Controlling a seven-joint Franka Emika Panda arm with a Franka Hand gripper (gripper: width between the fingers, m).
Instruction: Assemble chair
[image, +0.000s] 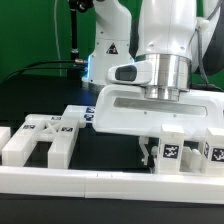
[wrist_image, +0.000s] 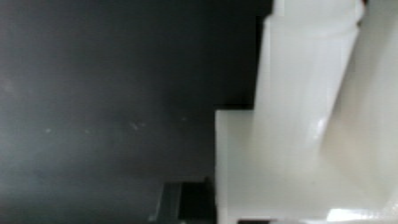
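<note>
White part blurred, cropped in wrist view | jaws hidden, grip unclear

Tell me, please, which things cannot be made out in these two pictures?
- Pincer, exterior view: the tagged white part and the front rail hide the fingertips; open or shut cannot be told.
- Tagged white part, exterior view: the fingertips are hidden behind it; held or not is unclear.
- White part, wrist view: too near, blurred and cut off by the edges; which piece it is cannot be told.
</note>
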